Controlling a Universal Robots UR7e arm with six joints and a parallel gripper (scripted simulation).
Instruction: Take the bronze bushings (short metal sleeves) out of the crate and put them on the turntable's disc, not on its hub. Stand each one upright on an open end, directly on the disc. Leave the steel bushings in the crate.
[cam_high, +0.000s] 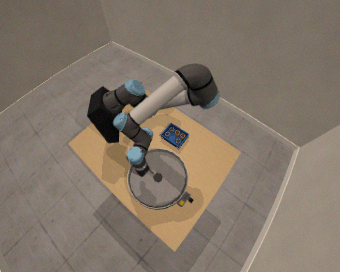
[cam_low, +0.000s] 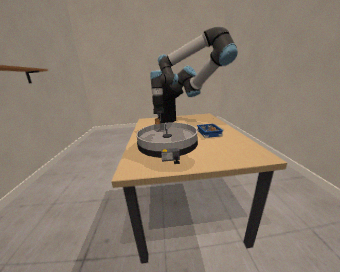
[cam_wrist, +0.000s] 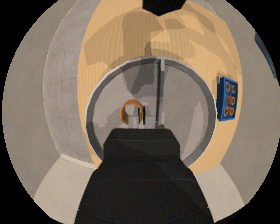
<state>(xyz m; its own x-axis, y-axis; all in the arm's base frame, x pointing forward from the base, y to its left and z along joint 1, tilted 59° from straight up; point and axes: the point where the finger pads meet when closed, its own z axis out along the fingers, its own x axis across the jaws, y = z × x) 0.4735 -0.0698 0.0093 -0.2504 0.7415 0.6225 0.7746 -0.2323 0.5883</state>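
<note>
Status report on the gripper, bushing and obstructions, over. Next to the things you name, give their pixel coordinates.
Gripper (cam_high: 144, 171) (cam_low: 158, 117) (cam_wrist: 141, 111) shut on bronze bushing (cam_low: 157, 121) (cam_wrist: 121, 113). Bushing above turntable (cam_high: 187, 172) (cam_low: 167, 145) (cam_wrist: 213, 100), not placed. Upright rod (cam_low: 166, 128) (cam_wrist: 160, 90) near fingers, possible snag.
</note>
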